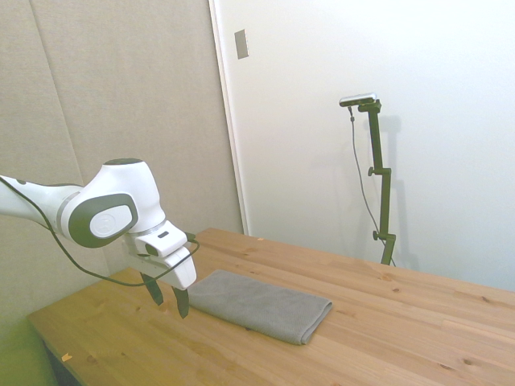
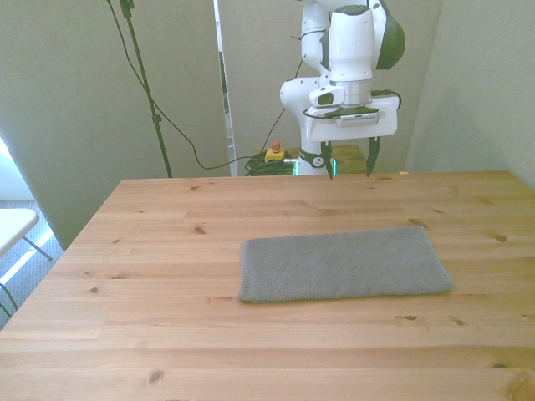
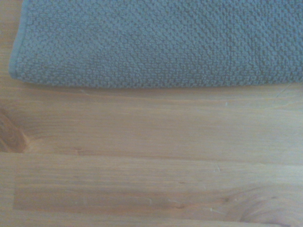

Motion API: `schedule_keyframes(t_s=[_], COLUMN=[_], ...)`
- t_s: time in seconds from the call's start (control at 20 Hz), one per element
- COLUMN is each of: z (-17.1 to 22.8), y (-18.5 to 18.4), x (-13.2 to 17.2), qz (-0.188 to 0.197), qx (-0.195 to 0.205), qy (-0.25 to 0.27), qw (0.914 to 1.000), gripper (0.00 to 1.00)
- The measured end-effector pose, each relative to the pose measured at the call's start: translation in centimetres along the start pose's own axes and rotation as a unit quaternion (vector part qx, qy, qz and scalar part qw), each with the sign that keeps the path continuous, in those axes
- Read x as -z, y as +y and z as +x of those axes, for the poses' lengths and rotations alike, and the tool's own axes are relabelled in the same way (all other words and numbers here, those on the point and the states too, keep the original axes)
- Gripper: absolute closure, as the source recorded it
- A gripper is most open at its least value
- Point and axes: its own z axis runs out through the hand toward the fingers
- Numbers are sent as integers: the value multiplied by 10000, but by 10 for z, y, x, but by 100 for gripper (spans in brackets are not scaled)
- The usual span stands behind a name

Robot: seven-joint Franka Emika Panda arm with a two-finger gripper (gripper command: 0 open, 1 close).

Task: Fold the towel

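The grey towel [image 2: 343, 265] lies flat on the wooden table [image 2: 167, 251] as a long folded rectangle, its layered edge showing at the end nearest the side camera [image 1: 261, 305]. My gripper [image 2: 349, 159] hangs open above the table behind the towel, near the far edge, with nothing between its dark fingers [image 1: 182, 302]. In the side view the gripper [image 1: 167, 297] is just off the towel's end nearest the arm, clear of the cloth. Close up, the wrist view shows the towel [image 3: 161, 42] with its rounded folded edge against bare wood.
A small orange-and-yellow object [image 2: 273, 153] sits beyond the table's far edge by the robot's base. At the front view's left, the corner of a white table [image 2: 12, 230] stands beside the wooden one.
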Motion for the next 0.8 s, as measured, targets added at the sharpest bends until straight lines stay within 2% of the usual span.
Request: schedule_keyframes(t_s=[0.25, 0.35, 0.45, 0.6, 0.8], z=[3, 6, 3, -17, -45], y=[-3, -17, -49, -107, -170], x=[2, 4, 1, -17, -48], qz=[-45, -182, -358, -671, -824], qx=[34, 123, 323, 645, 948], qy=[71, 323, 741, 1332, 1662], qw=[10000, 9992, 9961, 9867, 9781], gripper=[0, 0, 0, 0, 0])
